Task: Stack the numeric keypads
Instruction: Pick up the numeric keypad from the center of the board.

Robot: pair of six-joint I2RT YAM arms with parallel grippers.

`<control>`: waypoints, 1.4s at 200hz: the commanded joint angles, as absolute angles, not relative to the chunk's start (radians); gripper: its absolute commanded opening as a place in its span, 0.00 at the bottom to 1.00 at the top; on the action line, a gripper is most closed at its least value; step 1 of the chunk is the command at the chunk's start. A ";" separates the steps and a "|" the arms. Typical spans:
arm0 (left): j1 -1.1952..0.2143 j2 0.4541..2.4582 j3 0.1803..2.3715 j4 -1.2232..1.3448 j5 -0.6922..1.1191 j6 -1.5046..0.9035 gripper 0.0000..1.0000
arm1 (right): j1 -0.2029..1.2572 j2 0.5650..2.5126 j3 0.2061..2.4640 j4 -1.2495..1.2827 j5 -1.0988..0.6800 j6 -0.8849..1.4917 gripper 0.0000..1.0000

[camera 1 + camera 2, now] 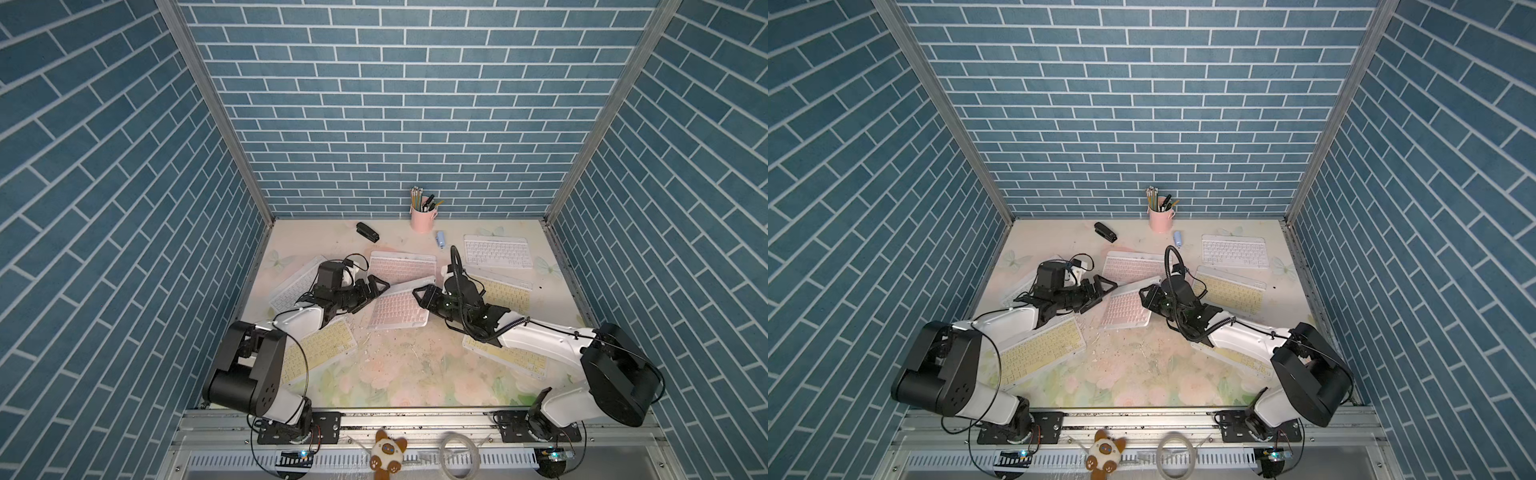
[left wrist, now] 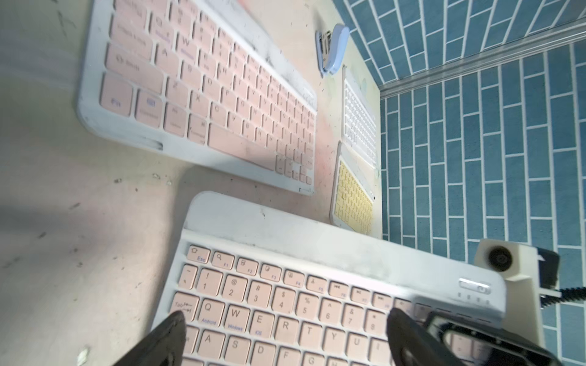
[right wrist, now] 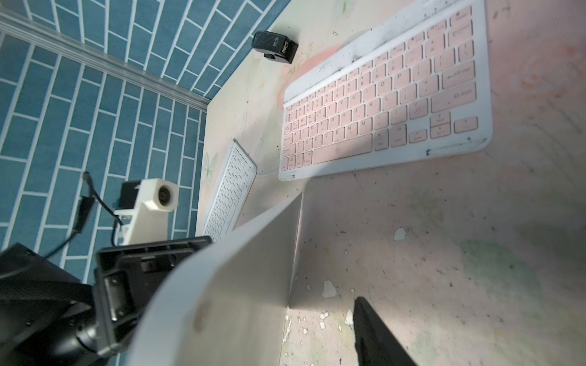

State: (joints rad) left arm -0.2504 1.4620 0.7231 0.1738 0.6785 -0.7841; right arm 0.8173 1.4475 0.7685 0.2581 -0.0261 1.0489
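Left gripper (image 1: 374,296) spread wide over tilted pink keypad (image 1: 397,309); right gripper (image 1: 424,300) straddles its raised edge, grip unclear.

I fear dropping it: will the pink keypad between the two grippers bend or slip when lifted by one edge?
Probably stiff: the pink keypad, tilted up in the right wrist view, shows a flat underside, not sagging. That back looks smooth and the edge slim, so it may slip. Flat, so unlikely to roll.

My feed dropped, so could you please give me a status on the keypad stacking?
Left gripper open over near pink keypad. Right gripper at its raised edge, grip unclear. Nothing stacked; far pink keypad close behind.
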 commanded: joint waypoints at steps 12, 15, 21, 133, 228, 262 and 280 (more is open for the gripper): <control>-0.221 1.399 0.798 0.053 0.691 -0.740 1.00 | 0.750 1.445 0.788 0.178 -0.107 0.869 0.00; -0.220 1.398 0.800 0.053 0.693 -0.741 0.99 | 0.746 1.449 0.792 0.170 -0.121 0.864 0.00; -0.218 1.397 0.800 0.052 0.693 -0.742 1.00 | 0.735 1.456 0.799 0.158 -0.144 0.856 0.00; -0.295 1.627 0.641 0.499 0.724 -0.994 0.99 | 0.680 1.512 0.896 0.051 -0.370 0.862 0.36; -0.329 1.667 0.649 0.474 0.716 -0.976 1.00 | 0.632 1.564 1.007 -0.073 -0.474 0.781 0.76; -0.331 1.686 0.632 0.504 0.712 -0.982 1.00 | 0.635 1.606 0.970 0.044 -0.548 0.863 0.49; -0.331 1.690 0.630 0.509 0.714 -0.982 1.00 | 0.634 1.600 0.960 0.052 -0.536 0.871 0.37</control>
State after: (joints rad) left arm -0.3195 1.6630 0.6426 0.5121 0.7086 -0.9844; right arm 0.6262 1.6032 0.9691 -0.0135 -0.4831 0.8524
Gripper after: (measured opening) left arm 0.995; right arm 0.408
